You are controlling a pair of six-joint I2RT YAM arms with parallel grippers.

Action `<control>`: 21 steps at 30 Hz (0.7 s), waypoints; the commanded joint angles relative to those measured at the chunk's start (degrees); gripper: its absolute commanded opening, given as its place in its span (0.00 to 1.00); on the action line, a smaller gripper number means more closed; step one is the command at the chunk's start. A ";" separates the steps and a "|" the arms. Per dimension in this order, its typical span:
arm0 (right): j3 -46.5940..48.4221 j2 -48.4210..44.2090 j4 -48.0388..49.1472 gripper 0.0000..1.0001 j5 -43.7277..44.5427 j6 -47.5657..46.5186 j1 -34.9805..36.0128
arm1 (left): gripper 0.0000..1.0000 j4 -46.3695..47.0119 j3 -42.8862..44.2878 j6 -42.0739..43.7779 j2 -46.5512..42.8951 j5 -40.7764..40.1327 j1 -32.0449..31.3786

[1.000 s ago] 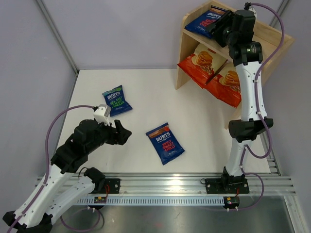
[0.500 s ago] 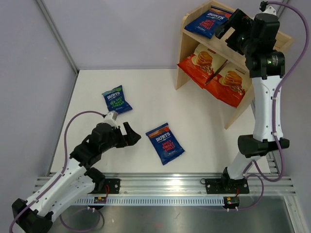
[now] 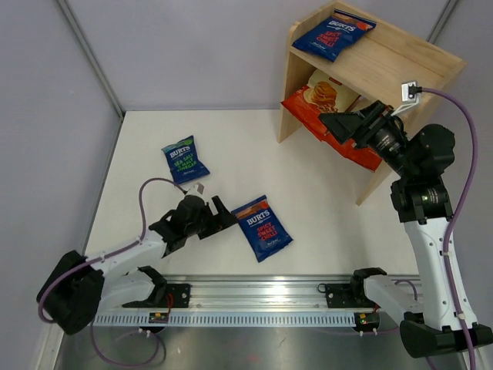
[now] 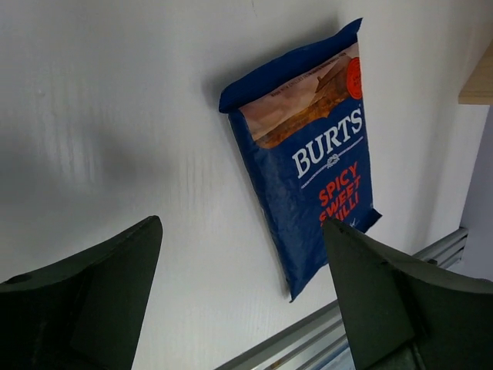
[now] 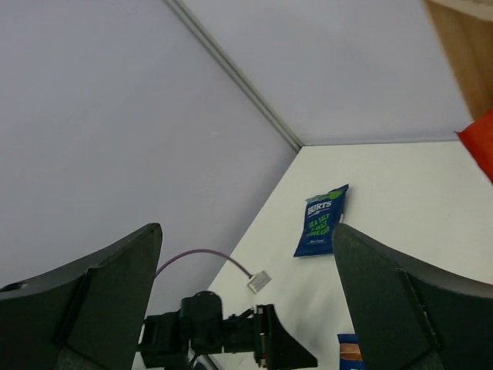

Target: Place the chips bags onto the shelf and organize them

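Since a second ago the right gripper [image 3: 337,123] has moved away from the top of the shelf [image 3: 385,65] to hang before its lower tier, fingers spread wide and holding nothing; the left gripper [image 3: 223,212] has reached low across the table [image 3: 308,177] and sits just left of the chilli Burts bag [image 3: 262,227], also spread and empty, with the bag framed between its fingers [image 4: 100,270] in the left wrist view and touched by neither.

We judge the job past halfway. The shelf, at the far right, carries three of five bags; the left Cassava Chips bag [image 3: 323,96] and the right Cassava Chips bag [image 3: 363,156] lean side by side in the lower tier; a shelved Burts bag [image 3: 333,32] lies flat on the top tier at its far left end. Two remain on the table: the chilli bag near the middle, apparently next in line, and the green-lettered Burts bag [image 3: 183,159] further left and farther back, well apart from both grippers.

Much stays hidden. The right gripper covers most of the right Cassava bag from above, so we cannot tell how neatly it sits; the lower tier's depth is in shadow; the right wrist view catches only a red sliver at its right edge, and cuts the chilli bag off at its bottom edge.
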 commanded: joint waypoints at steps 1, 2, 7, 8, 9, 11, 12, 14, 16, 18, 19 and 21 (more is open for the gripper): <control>-3.45 -3.33 11.49 0.99 -7.58 4.96 -0.15 | 0.86 7.34 4.97 -0.98 7.59 -2.35 -1.19; -5.98 -6.30 10.61 0.99 -5.31 4.60 -0.15 | 0.86 7.34 5.42 -1.33 9.27 -4.52 -1.72; -7.15 -11.77 -6.42 0.99 3.48 -1.63 -0.15 | 0.82 7.43 9.46 -3.88 18.33 -6.73 -3.30; -7.23 -12.13 -11.33 0.99 7.07 -2.77 -0.15 | 0.81 6.73 10.42 -4.67 20.43 -7.53 -4.26; -7.49 -12.65 -13.46 1.00 9.02 -4.52 -0.07 | 0.80 5.33 11.13 -4.94 21.50 -8.40 -4.97; -8.55 -14.15 -17.85 0.99 13.75 -6.11 -0.15 | 0.79 3.13 13.67 -6.08 23.60 -11.39 -6.81; -8.99 -14.59 -18.75 1.00 15.09 -7.51 -0.15 | 0.79 2.08 14.20 -6.43 24.05 -12.27 -7.51; -10.65 -16.17 -19.29 1.00 15.80 -8.05 -0.15 | 0.77 1.81 15.09 -7.74 24.93 -14.47 -8.83; -12.32 -17.31 -18.94 1.00 15.37 -7.80 -0.15 | 0.71 1.54 15.96 -8.63 26.60 -15.96 -9.28; -13.29 -17.58 -18.41 1.00 13.70 -8.05 -0.15 | 0.65 -0.56 16.32 -9.60 28.00 -16.93 -9.54; -13.99 -17.75 -18.32 1.00 13.52 -7.88 -0.15 | 0.63 -0.92 16.49 -9.77 28.44 -17.81 -9.63; -14.70 -17.67 -17.71 1.00 11.95 -7.18 -0.15 | 0.54 -1.10 16.84 -10.04 29.67 -18.52 -9.72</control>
